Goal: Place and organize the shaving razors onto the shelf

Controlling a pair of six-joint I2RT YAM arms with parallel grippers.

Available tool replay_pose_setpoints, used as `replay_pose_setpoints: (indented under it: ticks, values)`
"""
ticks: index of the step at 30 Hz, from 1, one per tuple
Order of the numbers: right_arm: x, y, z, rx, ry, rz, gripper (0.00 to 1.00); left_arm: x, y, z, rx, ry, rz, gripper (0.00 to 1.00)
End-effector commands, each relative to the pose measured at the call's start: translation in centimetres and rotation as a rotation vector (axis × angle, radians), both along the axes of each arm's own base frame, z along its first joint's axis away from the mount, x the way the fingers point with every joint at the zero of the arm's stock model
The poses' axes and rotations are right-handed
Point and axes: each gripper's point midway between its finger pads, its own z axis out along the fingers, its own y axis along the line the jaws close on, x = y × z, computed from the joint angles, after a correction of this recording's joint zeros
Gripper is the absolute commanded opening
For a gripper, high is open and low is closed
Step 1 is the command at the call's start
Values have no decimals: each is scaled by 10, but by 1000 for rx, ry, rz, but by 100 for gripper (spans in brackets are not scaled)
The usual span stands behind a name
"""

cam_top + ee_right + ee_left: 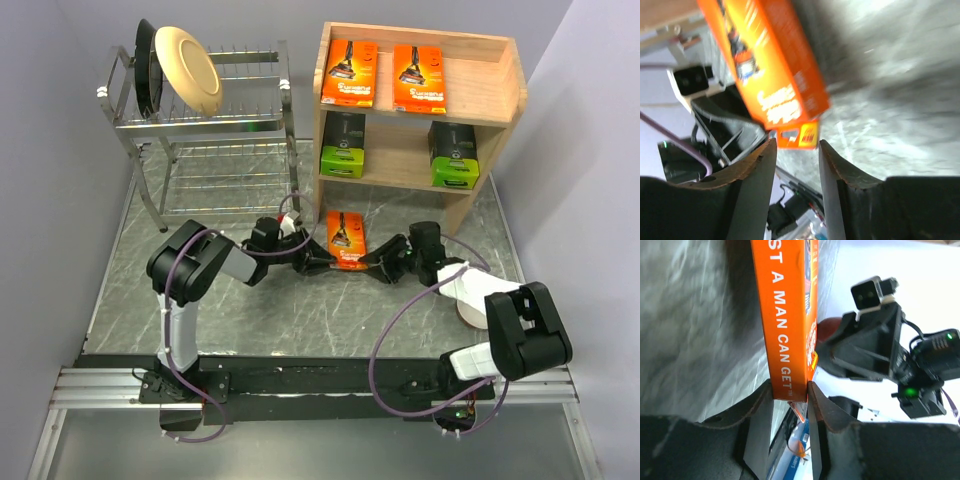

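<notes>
Two orange razor packs point(350, 73) point(419, 77) lie on the top tier of the wooden shelf point(505, 92). Two black packs with green ends point(343, 144) point(453, 154) stand on its lower tier. A third orange pack point(346, 240) is in front of the shelf, above the table. My left gripper point(320, 263) is shut on this pack's lower edge; in the left wrist view point(789, 390) both fingers press the pack point(785, 315). My right gripper point(373, 266) is open just right of it. In the right wrist view point(797, 147) the pack's hang tab point(797, 136) sits just beyond the fingertips.
A chrome wire dish rack point(200, 125) stands at the back left, holding a cream plate point(187, 68) and a black plate point(146, 70). Grey walls close in the left and right sides. The table top point(300, 320) is dark marbled stone.
</notes>
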Motion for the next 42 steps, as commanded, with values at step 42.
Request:
replay_pose_setpoints:
  ticks: [42]
  values:
    - [38, 17, -14, 191, 13, -78, 59, -4, 8, 65, -187, 16, -27, 37]
